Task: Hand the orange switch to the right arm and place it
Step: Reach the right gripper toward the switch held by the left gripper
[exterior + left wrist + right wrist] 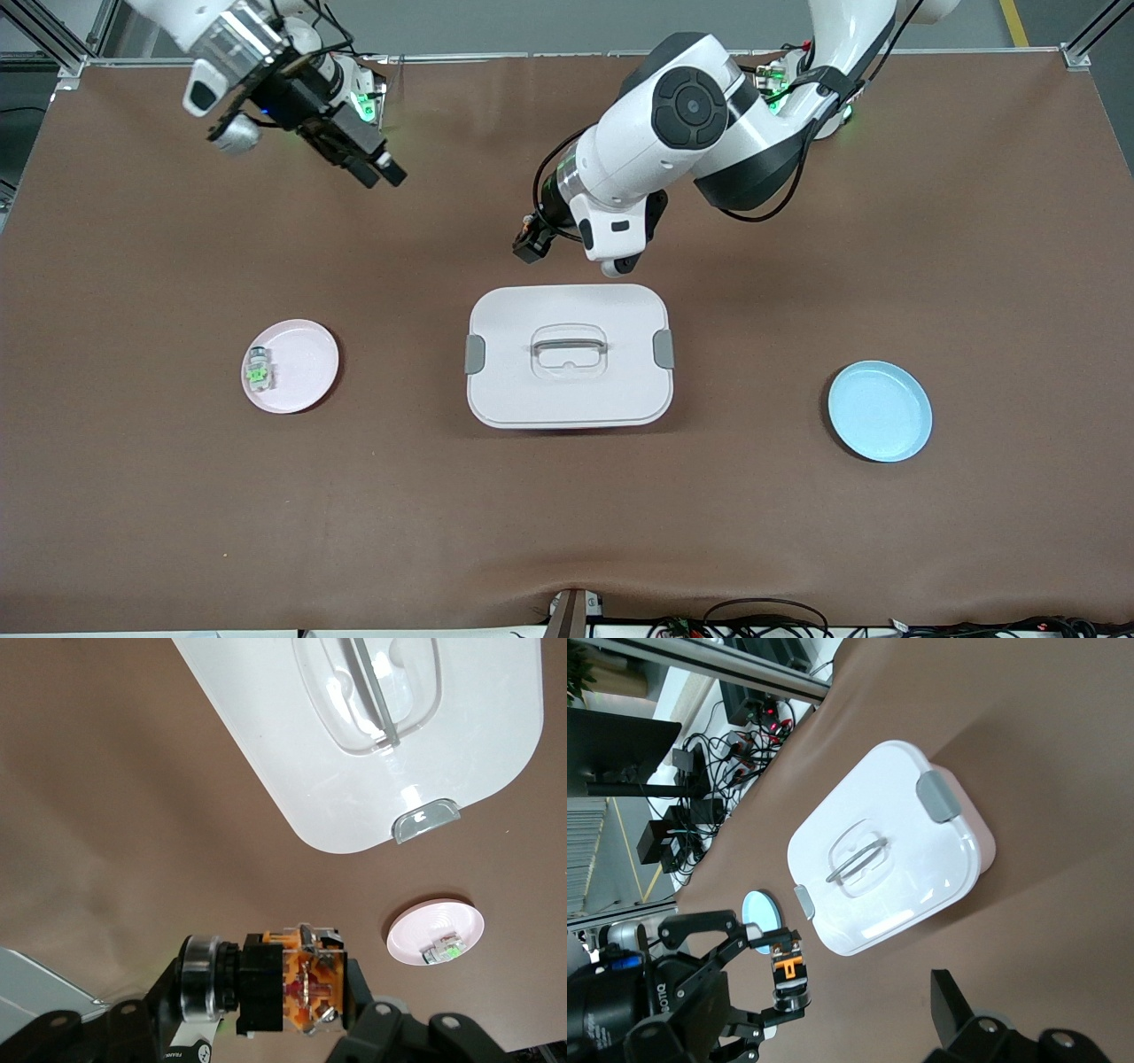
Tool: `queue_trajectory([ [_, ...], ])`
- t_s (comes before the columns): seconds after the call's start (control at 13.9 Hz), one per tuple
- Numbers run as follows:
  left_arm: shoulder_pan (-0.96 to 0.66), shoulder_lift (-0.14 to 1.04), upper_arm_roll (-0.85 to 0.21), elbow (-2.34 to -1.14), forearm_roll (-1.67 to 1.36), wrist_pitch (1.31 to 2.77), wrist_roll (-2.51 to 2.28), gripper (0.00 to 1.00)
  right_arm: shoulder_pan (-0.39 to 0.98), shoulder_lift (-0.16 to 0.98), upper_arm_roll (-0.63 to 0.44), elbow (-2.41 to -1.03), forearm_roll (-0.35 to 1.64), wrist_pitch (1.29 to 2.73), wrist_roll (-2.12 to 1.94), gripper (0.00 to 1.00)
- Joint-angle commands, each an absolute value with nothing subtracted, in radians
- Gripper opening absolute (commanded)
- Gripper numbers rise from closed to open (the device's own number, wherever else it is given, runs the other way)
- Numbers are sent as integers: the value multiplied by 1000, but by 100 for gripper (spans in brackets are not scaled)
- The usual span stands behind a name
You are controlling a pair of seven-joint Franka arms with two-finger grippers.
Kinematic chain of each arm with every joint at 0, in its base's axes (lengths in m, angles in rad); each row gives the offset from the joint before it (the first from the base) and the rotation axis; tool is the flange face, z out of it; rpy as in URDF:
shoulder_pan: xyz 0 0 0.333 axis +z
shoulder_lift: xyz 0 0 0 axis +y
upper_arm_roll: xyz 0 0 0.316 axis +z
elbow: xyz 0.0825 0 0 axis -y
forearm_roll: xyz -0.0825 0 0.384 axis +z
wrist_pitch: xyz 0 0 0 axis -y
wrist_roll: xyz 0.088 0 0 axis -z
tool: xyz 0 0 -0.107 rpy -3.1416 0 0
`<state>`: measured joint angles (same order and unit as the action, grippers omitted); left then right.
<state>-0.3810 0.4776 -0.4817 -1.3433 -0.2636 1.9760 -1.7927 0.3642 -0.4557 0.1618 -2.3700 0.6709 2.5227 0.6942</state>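
While front view hides it, left claw [301, 1014] clamps orange switch [288, 983]; right claw [379, 172] apart.

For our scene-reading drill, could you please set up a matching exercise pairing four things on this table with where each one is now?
Things:
1. orange switch
2. clear part with green markings
3. blue plate
4. white lidded box

Places or states:
A. bare, toward the left arm's end of the table
B. held in the left tool, over the table
C. lying on the pink plate
D. mid-table, between the two plates

Pairs: 1-B, 2-C, 3-A, 4-D
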Motion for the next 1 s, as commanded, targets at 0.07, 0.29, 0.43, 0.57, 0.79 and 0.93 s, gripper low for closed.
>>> queue_trajectory([
  [0.07,-405,486,-468,-1315,-265,1971,-1813,0,475,-427,153,-2442,788,2713,706,100],
  [0.29,-410,486,-469,-1313,-265,1973,-1813,0,578,-310,153,-2436,807,2902,707,100],
  [0.43,-411,486,-468,-1315,-264,1980,-1813,0,609,-238,153,-2416,805,2965,697,100],
  [0.57,-411,486,-468,-1315,-262,1982,-1813,0,630,-184,153,-2375,805,2977,690,100],
  [0.79,-411,485,-468,-1313,-262,1985,-1813,0,661,-135,153,-2342,799,3014,681,100],
  [0.93,-411,486,-468,-1313,-261,1991,-1813,0,661,-126,153,-2321,798,3013,670,100],
])
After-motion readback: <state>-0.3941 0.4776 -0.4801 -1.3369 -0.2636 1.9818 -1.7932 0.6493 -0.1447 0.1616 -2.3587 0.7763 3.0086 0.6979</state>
